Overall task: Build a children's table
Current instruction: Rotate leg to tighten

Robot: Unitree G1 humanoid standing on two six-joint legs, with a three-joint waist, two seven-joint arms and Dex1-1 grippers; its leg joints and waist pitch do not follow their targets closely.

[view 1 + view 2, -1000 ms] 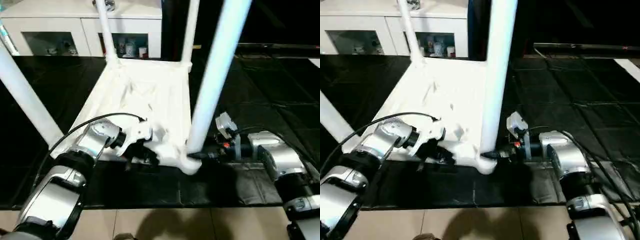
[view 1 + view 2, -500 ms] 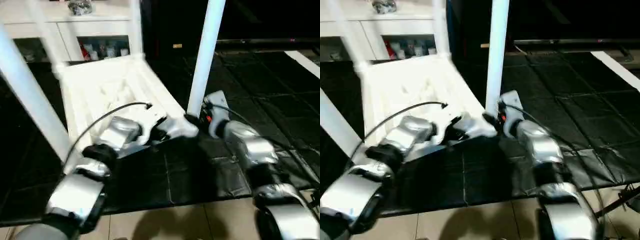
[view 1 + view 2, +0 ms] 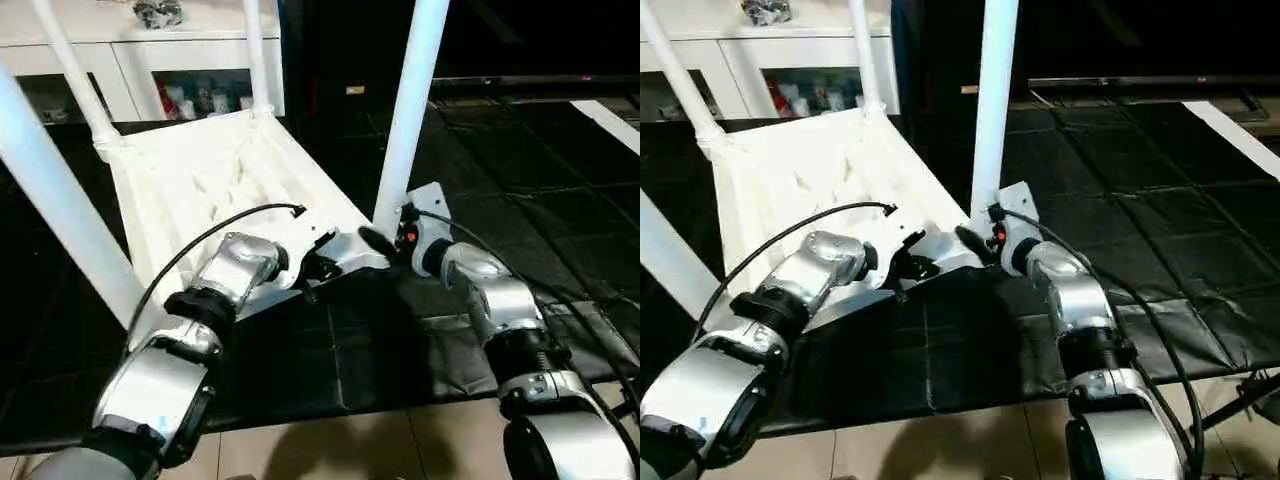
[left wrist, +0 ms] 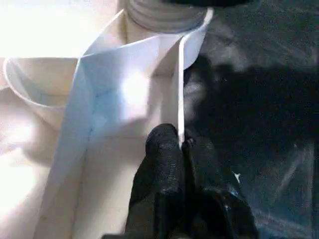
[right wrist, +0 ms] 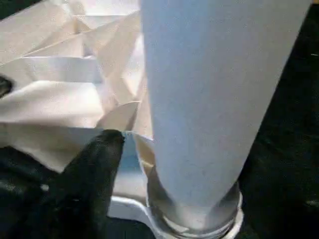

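Observation:
The children's table lies upside down on the black mat, its ribbed white top (image 3: pixel 215 175) facing up. Several white legs rise from its corner sockets: one close at the left (image 3: pixel 50 190), two at the far corners (image 3: pixel 255 55), and one at the near right (image 3: pixel 410 110). My left gripper (image 4: pixel 182 144) is shut on the thin rim wall of the top, close to the near right corner. My right gripper (image 3: pixel 975 238) is open at the foot of the near right leg (image 5: pixel 214 99). One black finger (image 5: pixel 94 164) stands beside that leg with a gap; the other finger is hidden.
A white cabinet with glass doors (image 3: pixel 150 60) stands along the back behind the table. Black floor mats (image 3: pixel 500 180) spread to the right and front, with light tiles (image 3: pixel 350 450) nearest me. A black cable (image 3: pixel 220 230) loops over my left forearm.
The head camera has swung, shifting the whole picture. My right gripper's finger has come away from the near right leg's base. The left gripper stays clamped on the rim.

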